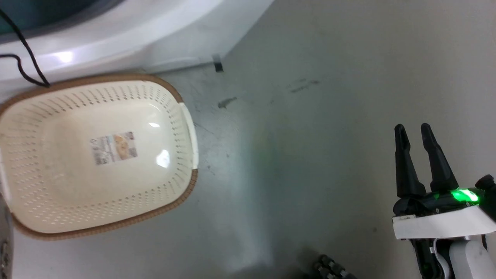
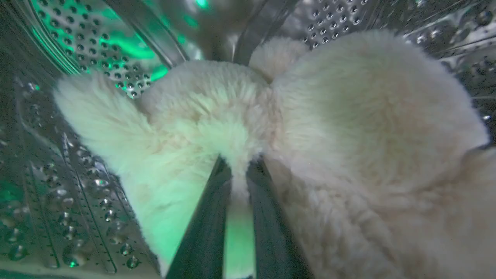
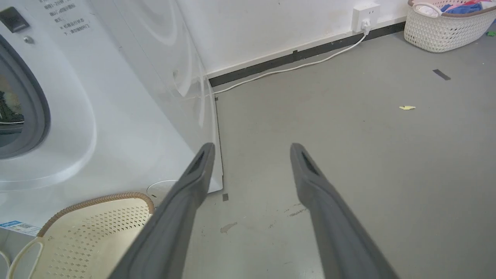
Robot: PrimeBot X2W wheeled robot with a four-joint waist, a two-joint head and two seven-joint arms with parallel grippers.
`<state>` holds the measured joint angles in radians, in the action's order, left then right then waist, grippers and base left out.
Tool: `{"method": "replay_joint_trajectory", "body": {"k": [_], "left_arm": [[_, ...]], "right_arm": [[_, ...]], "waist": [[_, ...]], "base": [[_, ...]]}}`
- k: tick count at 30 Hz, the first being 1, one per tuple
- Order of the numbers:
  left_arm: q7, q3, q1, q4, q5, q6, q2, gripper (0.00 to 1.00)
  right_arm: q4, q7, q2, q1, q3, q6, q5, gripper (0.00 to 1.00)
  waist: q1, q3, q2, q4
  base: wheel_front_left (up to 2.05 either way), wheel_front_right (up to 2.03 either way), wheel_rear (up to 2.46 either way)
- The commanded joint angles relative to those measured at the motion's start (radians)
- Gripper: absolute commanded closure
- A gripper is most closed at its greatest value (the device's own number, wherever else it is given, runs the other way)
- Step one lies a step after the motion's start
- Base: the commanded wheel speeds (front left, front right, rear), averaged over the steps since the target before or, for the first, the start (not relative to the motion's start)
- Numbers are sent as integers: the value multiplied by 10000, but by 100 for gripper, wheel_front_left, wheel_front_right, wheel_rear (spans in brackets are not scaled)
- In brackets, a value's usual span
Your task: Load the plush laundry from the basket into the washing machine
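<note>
Presently, left gripper [image 2: 240, 166] jaws nearly closed, pinching a fold of the plush laundry [image 2: 360, 116]. The laundry lies inside the washing machine [image 3: 116, 97] drum [image 2: 77, 50], long axis across the wrist view. Right gripper [image 1: 412, 128] jaws spread, holding nothing, over the floor [image 1: 310, 155] well apart from the basket [image 1: 174, 128].

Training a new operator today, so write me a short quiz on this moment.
1. Fill in: the right gripper is ____ (open or shut).
2. True or false: the basket holds no laundry.
3. Where is the plush? A, in the basket; B, in the drum; C, held by the right gripper.
Key: 1 open; 2 true; 3 B.
</note>
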<state>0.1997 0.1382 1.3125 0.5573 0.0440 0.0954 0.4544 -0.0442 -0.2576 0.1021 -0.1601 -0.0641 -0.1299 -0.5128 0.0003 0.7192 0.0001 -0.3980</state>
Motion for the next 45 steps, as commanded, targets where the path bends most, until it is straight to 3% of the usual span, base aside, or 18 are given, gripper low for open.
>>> {"method": "replay_joint_trajectory", "body": {"k": [1, 11, 12, 19, 30, 37, 45], "left_arm": [[-37, 3, 245, -7, 63, 79, 11, 100], [-310, 64, 1040, 1522, 1, 385, -140, 100], [-399, 87, 1029, 1629, -1, 395, -140, 0], [-1820, -179, 624, 2120, -571, 444, -359, 0], [-4446, -457, -2692, 2508, -1937, -470, -1374, 0], [-4609, -493, -6351, 563, -2323, -905, -1990, 0], [-4613, -862, -10382, -2246, -2757, -1027, -2641, 0]], "right_arm": [[11, -42, 15, -170, -5, -8, -62, 0], [49, -42, 116, -407, -53, -8, -151, 0], [45, -42, 125, -395, -42, -8, -128, 0], [-38, -42, 285, -260, 171, -8, 105, 0], [-217, -42, 543, 1003, 742, -8, 1153, 0], [-353, -42, 505, 1910, 687, -8, 2005, 0], [-332, -42, 274, 2914, 741, -8, 2676, 0]], "waist": [[-3, 303, -1, -223], [-3, 597, -1, -225], [-3, 570, -1, -193], [-3, -80, -1, 219], [-3, -3443, -1, 1419], [-3, -5686, -1, 2319], [-3, -7151, -1, 3167]], "base": [[0, 0, 0], [0, 0, 0], [0, 0, 0], [0, 0, 0], [0, 0, 0], [0, 0, 0], [0, 0, 0]]}}
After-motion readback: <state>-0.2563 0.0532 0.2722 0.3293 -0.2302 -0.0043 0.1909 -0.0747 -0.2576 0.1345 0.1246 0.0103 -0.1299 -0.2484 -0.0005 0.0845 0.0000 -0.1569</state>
